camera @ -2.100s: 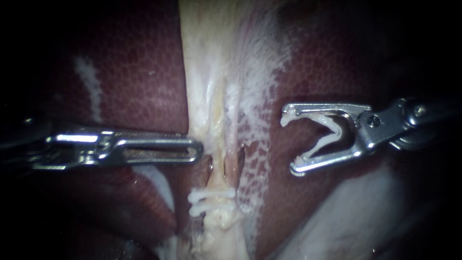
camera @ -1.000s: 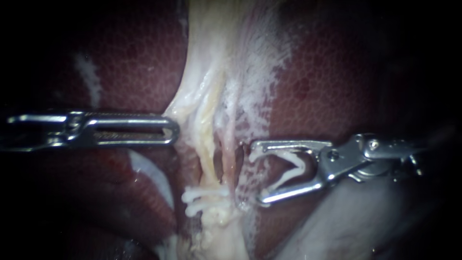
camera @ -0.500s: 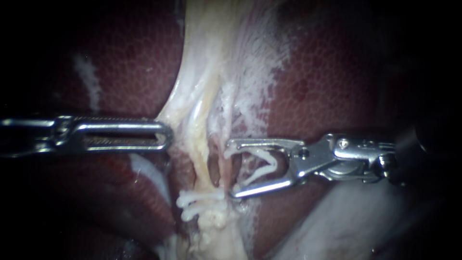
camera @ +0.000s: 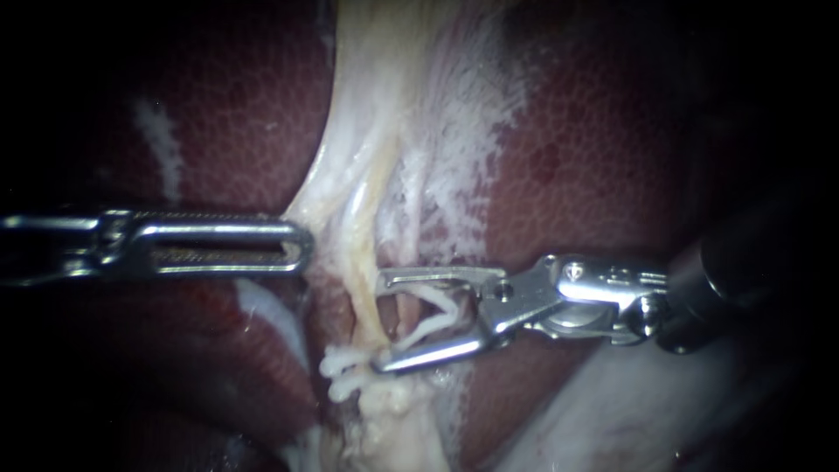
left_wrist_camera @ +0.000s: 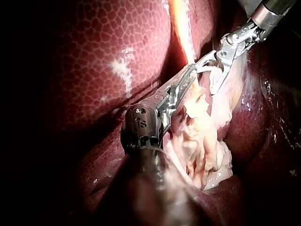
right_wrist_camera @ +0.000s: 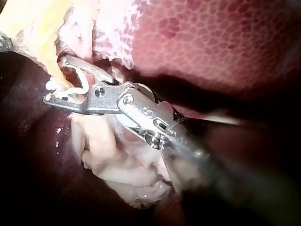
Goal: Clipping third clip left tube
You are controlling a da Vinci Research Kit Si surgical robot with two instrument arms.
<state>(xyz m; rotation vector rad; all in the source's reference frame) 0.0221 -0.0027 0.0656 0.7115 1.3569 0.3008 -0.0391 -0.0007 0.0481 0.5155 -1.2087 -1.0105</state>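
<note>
A pale band of tissue [camera: 384,87] runs down between dark red liver lobes. Out of it comes the yellowish left tube [camera: 365,293], with two white clips [camera: 345,371] across it lower down. My right instrument [camera: 378,322] carries an open white clip [camera: 437,316] between its wide-set jaws. Those jaws straddle the strands just above the two clips, their tips reaching the left tube. My left instrument [camera: 297,245] is shut on the band's left edge and holds it pulled leftward. In the right wrist view the clip [right_wrist_camera: 80,87] sits in the right instrument [right_wrist_camera: 54,78] against the tube.
Liver [camera: 594,157] lies on both sides of the band. A pale fatty mass [camera: 629,411] sits under the right instrument's shaft. In the left wrist view the left instrument [left_wrist_camera: 190,77] grips pale tissue, with the right instrument [left_wrist_camera: 209,77] just ahead of it.
The right instrument has moved left and down until its jaws, with the clip, sit around the tube. The left instrument first drew the tissue edge leftward and has since held still.
</note>
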